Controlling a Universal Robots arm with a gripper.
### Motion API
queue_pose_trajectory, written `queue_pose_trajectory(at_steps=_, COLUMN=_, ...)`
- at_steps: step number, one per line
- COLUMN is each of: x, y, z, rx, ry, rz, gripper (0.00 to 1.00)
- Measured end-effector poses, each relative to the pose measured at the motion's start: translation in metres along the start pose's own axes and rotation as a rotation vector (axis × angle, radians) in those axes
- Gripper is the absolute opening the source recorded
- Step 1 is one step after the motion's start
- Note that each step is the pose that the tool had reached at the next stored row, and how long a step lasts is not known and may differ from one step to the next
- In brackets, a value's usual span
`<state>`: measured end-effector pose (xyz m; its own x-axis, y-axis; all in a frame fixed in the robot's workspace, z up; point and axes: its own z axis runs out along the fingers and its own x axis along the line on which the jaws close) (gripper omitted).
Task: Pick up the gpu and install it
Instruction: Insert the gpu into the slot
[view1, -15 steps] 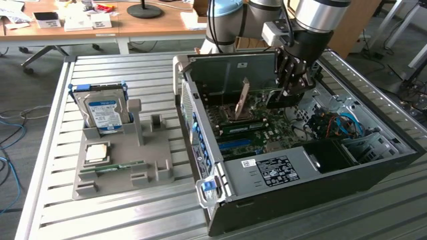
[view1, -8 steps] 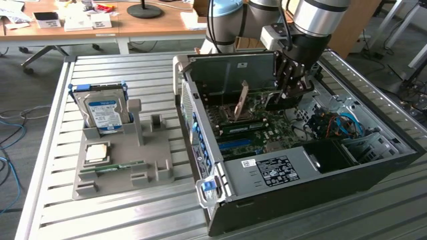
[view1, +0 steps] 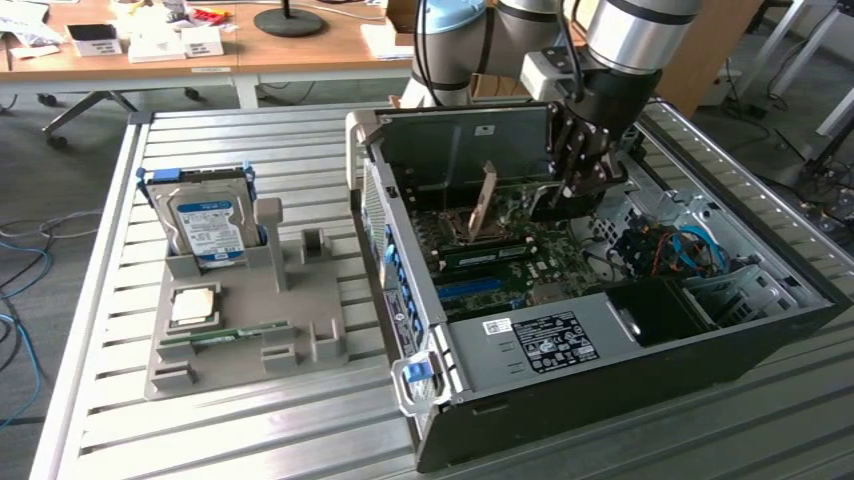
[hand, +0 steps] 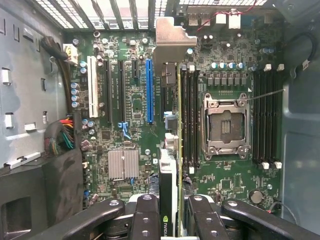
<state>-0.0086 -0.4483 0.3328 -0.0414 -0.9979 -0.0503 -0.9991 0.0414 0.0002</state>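
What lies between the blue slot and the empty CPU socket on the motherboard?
In the wrist view: the gpu, held edge-on in the gripper, and a row of black memory slots.

A silvery metal table (view1: 267, 440) of long ribbed slats carries everything. On the exterior view's left a flat grey holder tray (view1: 300, 300) lies directly on the slats. Just beside it, on the exterior view's right, a dark computer case (view1: 641, 390) lies on its side with its open face upward. Its near end reaches close to the table's near edge.
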Motion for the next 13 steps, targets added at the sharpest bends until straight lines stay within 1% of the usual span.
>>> queue_pose_trajectory(at_steps=13, x=0.0001, y=0.0000, z=0.0010, rx=-0.0001, ry=0.0004, rz=0.000, gripper=0.27)
